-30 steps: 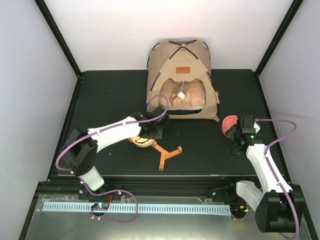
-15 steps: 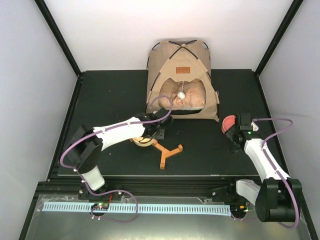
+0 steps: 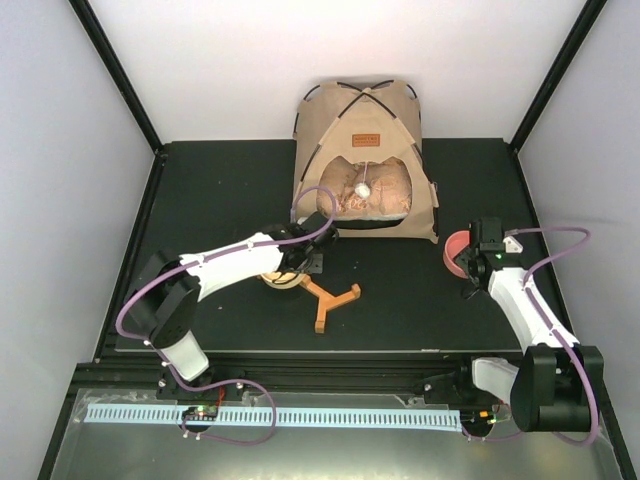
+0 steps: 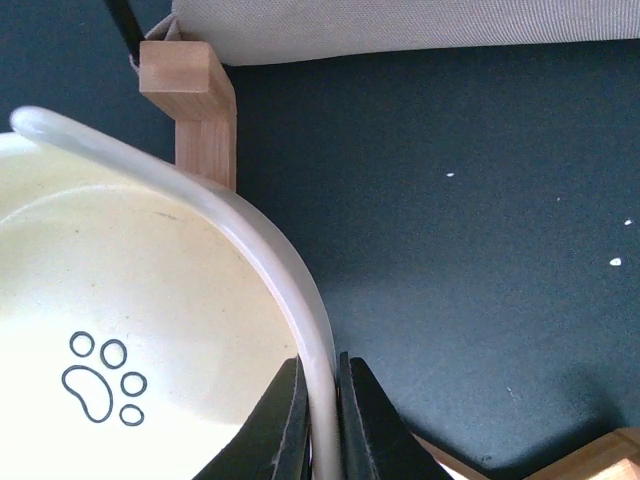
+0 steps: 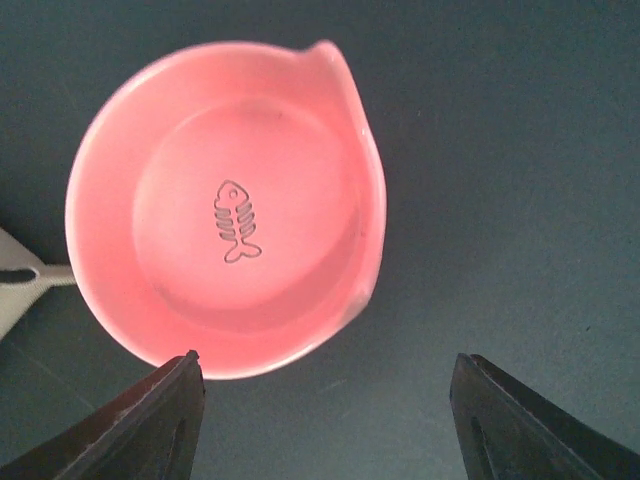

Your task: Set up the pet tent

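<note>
Presently, left jaws pinching the rim of the cream paw-print bowl (image 4: 120, 300) should seat it level on the Y-shaped wooden stand (image 3: 322, 297); right jaws gape empty.

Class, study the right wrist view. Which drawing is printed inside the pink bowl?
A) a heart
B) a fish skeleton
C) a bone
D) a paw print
B: a thin outline of a fish skeleton sits in the middle of the pink bowl.
</note>
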`<state>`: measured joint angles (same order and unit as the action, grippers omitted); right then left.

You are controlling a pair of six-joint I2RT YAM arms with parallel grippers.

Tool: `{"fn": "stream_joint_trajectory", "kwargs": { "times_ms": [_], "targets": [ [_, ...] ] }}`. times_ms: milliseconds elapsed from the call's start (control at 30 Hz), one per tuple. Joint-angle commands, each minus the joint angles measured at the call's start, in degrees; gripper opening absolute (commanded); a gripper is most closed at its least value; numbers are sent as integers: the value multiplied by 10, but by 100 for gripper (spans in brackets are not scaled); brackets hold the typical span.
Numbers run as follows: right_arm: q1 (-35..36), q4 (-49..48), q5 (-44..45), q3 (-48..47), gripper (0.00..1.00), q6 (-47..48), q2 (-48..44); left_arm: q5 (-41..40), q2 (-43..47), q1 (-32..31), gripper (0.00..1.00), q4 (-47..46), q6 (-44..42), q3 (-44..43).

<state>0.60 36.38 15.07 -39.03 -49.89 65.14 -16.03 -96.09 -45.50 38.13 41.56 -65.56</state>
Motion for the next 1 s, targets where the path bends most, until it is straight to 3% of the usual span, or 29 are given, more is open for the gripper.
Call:
{"fn": "stream_joint_trajectory", "kwargs": {
  "times_ms": [0, 167, 633, 800, 900, 967],
  "targets": [
    [-4, 8, 73, -32, 70, -18, 9, -39, 33, 10, 2, 0, -9, 14],
    [-5, 8, 77, -49, 69, -21, 36, -32, 57, 10, 2, -18, -13, 20],
    [-31, -44, 54, -48, 48, -24, 139, -55, 37, 19, 2, -9, -46, 9],
    [-32, -48, 55, -51, 28, -35, 166, -68, 0, 19, 2, -4, -52, 6],
    [-32, -48, 50, -49, 5, -31, 148, -35, -8, 19, 1, -26, -53, 18],
    [-32, -44, 50, -49, 1, -25, 124, -20, -16, 18, 2, -30, -51, 20]
  ]
}}
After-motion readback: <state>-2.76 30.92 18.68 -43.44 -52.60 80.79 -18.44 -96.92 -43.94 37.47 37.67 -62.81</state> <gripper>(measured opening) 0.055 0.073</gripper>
